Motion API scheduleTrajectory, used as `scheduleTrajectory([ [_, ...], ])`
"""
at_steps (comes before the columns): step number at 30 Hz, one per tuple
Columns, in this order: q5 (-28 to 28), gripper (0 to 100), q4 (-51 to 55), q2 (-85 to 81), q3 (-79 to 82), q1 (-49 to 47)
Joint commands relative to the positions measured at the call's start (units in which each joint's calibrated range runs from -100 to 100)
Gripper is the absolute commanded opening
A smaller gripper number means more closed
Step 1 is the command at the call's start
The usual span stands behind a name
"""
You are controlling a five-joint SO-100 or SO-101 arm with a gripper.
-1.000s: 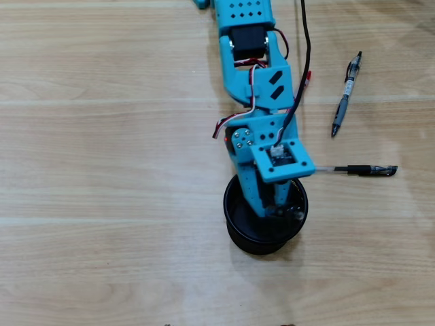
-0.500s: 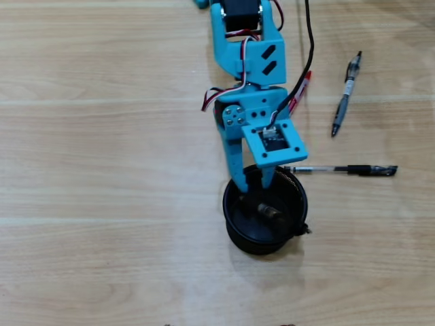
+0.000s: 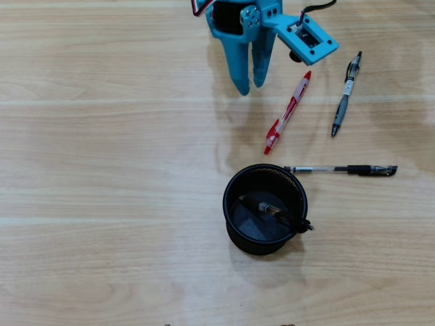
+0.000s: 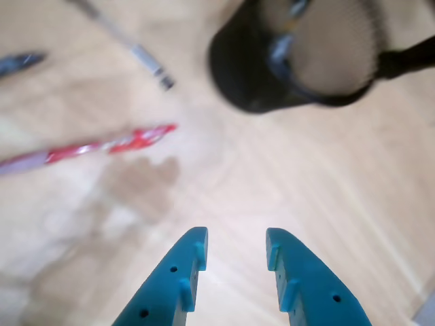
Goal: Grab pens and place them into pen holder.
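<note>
Pen now in holder, claw withdrawn upward, empty

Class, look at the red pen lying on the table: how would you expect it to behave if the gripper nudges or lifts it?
The red pen looks slim and rounded, so a sideways nudge would probably roll it across the smooth wooden table. It appears stiff and light, likely lifting without bending. Its glossy clear barrel may slip between the gripper fingers unless pinched near the middle.

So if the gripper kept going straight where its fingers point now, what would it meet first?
Probably bare table. The open, empty gripper aims at wood short of the pen holder; the red pen lies off to the left.
</note>
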Motion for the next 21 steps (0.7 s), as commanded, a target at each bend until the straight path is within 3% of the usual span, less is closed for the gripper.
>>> scheduleTrajectory([
  [1, 0.6, 10, 4.4, -1.1, 0.6, -3.2],
  [8, 12.0, 10, -5.5, 5.6, 1.3, -12.5],
  [12, 11.1, 11, -6.0, 8.6, 2.4, -13.9],
  [15, -2.5, 11, -2.9, 10.8, 3.7, -12.4],
  [17, -16.0, 14, 1.3, 13.1, 6.4, -11.0],
  [19, -31.3, 23, 5.6, 15.2, 8.4, -14.2],
  [21, -38.7, 33, 7.4, 15.9, 7.7, -17.2],
])
